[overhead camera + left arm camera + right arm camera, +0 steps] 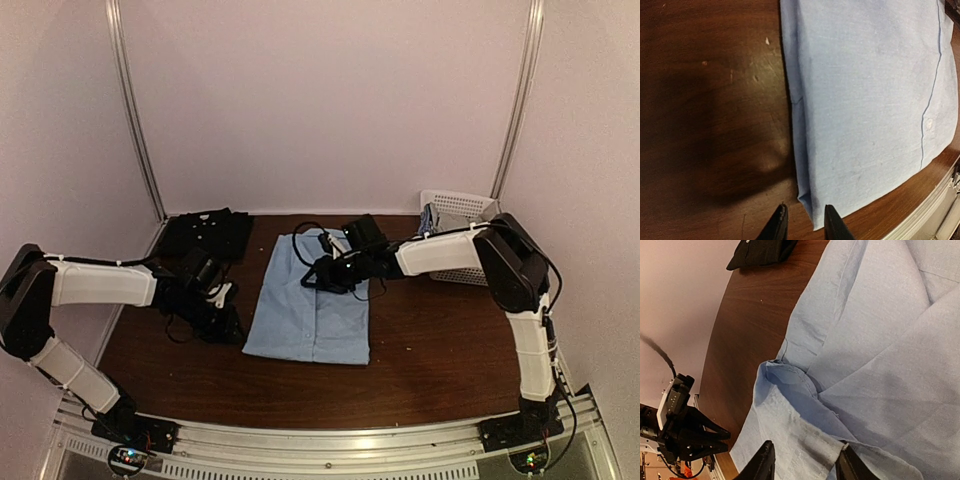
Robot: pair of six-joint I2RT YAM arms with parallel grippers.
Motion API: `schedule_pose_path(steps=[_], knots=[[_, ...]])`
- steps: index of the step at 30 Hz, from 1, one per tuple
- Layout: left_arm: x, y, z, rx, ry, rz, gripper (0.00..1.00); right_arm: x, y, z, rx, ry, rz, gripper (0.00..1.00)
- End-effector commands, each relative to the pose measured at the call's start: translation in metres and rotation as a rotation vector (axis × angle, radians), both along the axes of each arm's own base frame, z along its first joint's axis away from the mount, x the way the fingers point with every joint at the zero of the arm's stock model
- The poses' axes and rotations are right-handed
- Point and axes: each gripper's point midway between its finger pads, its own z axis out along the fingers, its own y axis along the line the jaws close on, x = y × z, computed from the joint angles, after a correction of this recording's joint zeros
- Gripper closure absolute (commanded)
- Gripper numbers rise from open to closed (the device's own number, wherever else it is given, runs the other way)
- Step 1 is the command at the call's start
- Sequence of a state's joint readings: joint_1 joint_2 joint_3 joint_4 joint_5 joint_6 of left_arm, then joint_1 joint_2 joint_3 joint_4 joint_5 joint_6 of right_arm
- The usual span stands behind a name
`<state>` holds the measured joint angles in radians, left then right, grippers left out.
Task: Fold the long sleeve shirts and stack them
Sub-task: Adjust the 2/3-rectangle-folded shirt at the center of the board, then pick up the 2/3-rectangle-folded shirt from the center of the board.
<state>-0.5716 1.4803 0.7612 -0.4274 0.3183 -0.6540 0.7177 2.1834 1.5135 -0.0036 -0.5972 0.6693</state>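
The light blue long sleeve shirt [312, 300] lies folded in the middle of the table. The black one [205, 235] sits folded at the back left. My left gripper [234, 326] is low at the blue shirt's near left corner. In the left wrist view its fingertips [805, 227] stand slightly apart, with that corner [812, 210] lying flat between them, not pinched. My right gripper [316, 273] hovers over the shirt's far part. Its jaws [805, 460] are partly open, and a raised fold of blue cloth [790, 405] sits between them.
A white lattice basket [462, 232] with cloth in it stands at the back right. The table's metal front rail [935, 210] runs close to the shirt's near edge. The left gripper [690, 437] also shows in the right wrist view, beside the shirt's edge.
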Motion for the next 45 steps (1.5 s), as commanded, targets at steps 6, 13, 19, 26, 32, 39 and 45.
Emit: schedule_pose_path(steps=[6,13,19,26,32,39,45], knots=[[-0.004,-0.002,0.003,-0.024,-0.012,-0.008,0.74,0.013,-0.019,-0.033,-0.160,-0.038,-0.070,0.73],[-0.006,-0.003,0.002,-0.027,-0.007,-0.018,0.74,0.031,-0.049,-0.049,-0.336,-0.084,-0.189,0.76],[-0.006,-0.003,0.005,-0.034,-0.013,-0.011,0.72,0.029,-0.050,-0.008,-0.327,-0.156,-0.195,0.65],[-0.009,-0.006,0.012,-0.085,-0.017,0.011,0.67,-0.008,-0.077,0.035,-0.334,-0.183,-0.232,0.57],[-0.007,-0.009,0.014,-0.113,-0.033,0.020,0.64,-0.076,-0.099,0.014,-0.353,-0.105,-0.240,0.57],[-0.014,-0.015,0.000,-0.097,-0.013,0.010,0.63,-0.127,-0.117,-0.012,-0.366,-0.034,-0.285,0.58],[-0.025,-0.014,-0.015,-0.042,0.020,0.045,0.67,-0.147,-0.129,-0.031,-0.345,0.021,-0.310,0.58]])
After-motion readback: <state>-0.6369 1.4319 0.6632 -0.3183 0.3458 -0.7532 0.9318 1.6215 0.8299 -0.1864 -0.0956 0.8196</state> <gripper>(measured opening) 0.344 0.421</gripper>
